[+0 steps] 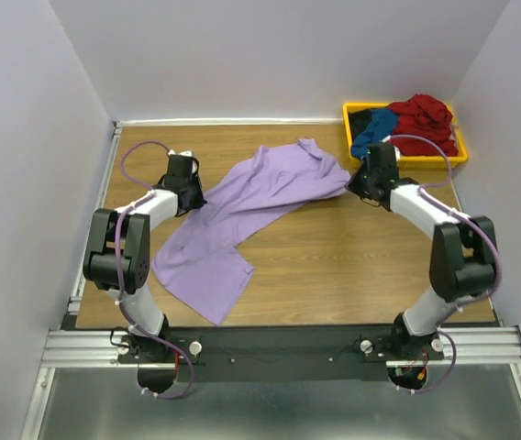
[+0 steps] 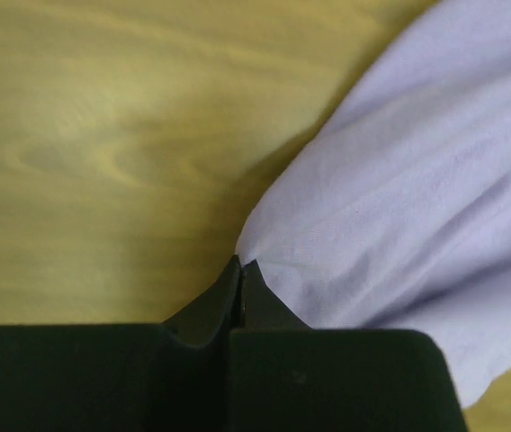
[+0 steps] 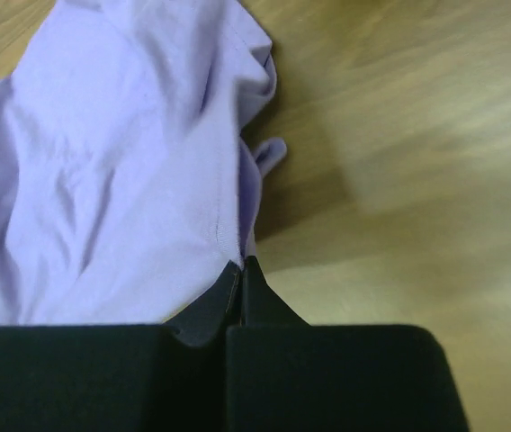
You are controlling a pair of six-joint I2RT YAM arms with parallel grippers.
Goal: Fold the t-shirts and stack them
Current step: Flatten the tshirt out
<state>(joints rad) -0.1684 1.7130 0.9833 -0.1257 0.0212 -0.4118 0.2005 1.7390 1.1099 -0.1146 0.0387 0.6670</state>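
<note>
A large lavender-purple t-shirt (image 1: 242, 215) lies stretched across the wooden table, from the back middle down to the front left. My left gripper (image 1: 192, 200) is shut on its left edge; in the left wrist view the gripper (image 2: 240, 264) pinches the cloth (image 2: 399, 207). My right gripper (image 1: 354, 181) is shut on its right edge; in the right wrist view the gripper (image 3: 242, 263) pinches the cloth (image 3: 121, 180). Dark red (image 1: 426, 115), blue (image 1: 375, 128) and black (image 1: 360, 119) t-shirts lie bunched in the bin.
A yellow plastic bin (image 1: 458, 151) stands at the back right corner. White walls close the table on the left, back and right. Bare wood (image 1: 352, 266) shows at the front right.
</note>
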